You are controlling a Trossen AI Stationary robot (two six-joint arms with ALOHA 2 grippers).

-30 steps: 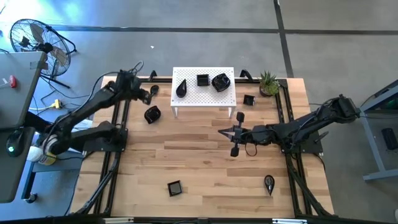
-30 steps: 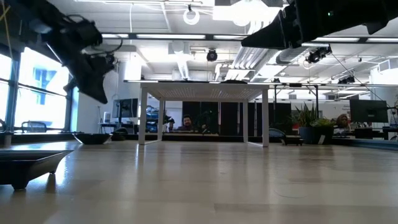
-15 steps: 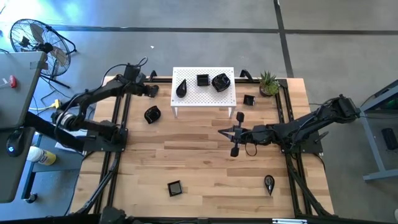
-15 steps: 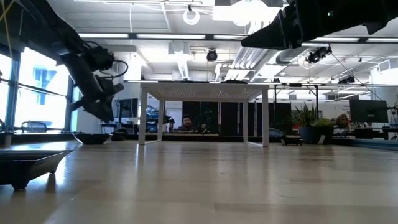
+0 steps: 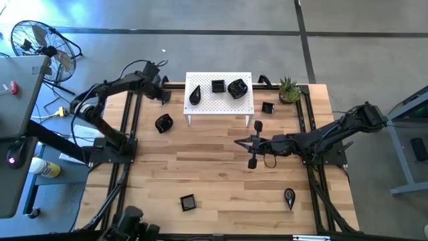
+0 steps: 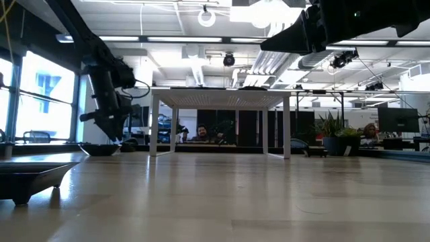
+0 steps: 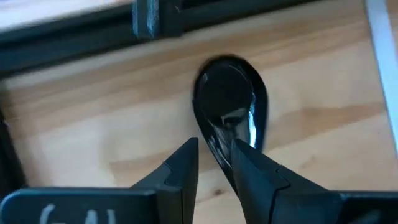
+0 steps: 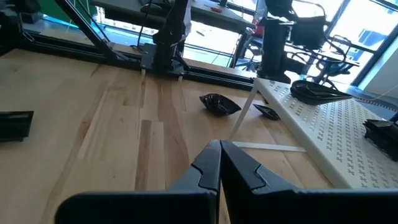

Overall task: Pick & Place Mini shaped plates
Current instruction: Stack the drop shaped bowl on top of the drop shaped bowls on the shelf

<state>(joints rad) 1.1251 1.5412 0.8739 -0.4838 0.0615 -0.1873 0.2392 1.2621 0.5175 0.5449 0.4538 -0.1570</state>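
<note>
Since a second ago the left arm has come down a little at the far left of the table, and its gripper [image 5: 162, 94] has parted over a teardrop plate [image 7: 229, 102].

Seen from the left wrist, the two dark fingers [image 7: 180, 165] stand slightly apart, the plate's narrow end running down between them; whether they touch it I cannot tell, and nothing is held. That plate lies flat on the wooden table [image 5: 221, 174], just beside the white perforated stand [image 5: 219, 106]. Three more plates [image 5: 217, 86] sit on top of the stand. Others lie scattered: a rounded one [image 5: 163, 123] left of the stand, a square one [image 5: 187, 201] and a leaf one [image 5: 289, 197] near the front edge. The right gripper [image 5: 237, 142] rests mid-table, fingers pressed together and empty.
</note>
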